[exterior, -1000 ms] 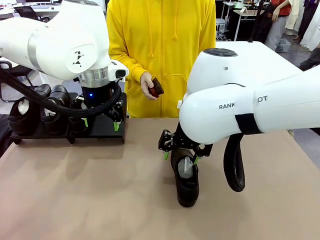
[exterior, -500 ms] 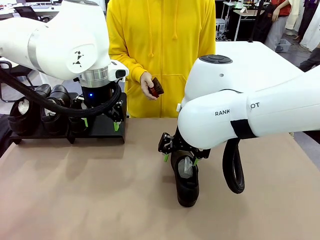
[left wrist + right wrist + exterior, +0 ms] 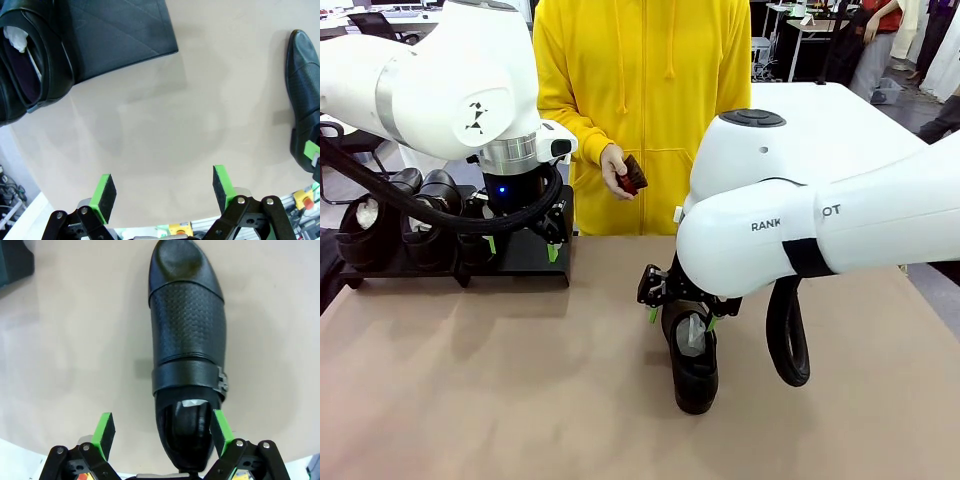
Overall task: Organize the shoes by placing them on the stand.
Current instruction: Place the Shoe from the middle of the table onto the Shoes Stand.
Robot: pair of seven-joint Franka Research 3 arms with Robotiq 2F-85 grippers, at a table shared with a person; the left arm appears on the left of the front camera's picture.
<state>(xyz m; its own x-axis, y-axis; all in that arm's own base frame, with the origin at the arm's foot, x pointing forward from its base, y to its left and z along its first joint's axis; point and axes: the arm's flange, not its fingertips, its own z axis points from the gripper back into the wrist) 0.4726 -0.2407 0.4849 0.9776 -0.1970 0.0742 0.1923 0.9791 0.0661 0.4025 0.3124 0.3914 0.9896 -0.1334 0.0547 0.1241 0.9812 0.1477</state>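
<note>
The right pincer (image 3: 680, 318) is standing wide open above the heel end of a black shoe (image 3: 692, 360) that is lying on the bench (image 3: 520, 400); one green pad (image 3: 220, 427) is just beside the shoe's opening, and I cannot tell if it is touching. The shoe's long axis is running toward the robot, with the toe pointing away from the robot. The left pincer (image 3: 520, 248) is also wide open and holding nothing, hanging near the stand (image 3: 525, 262). Other shoes (image 3: 390, 220) are sitting on the stand, left of the left pincer.
</note>
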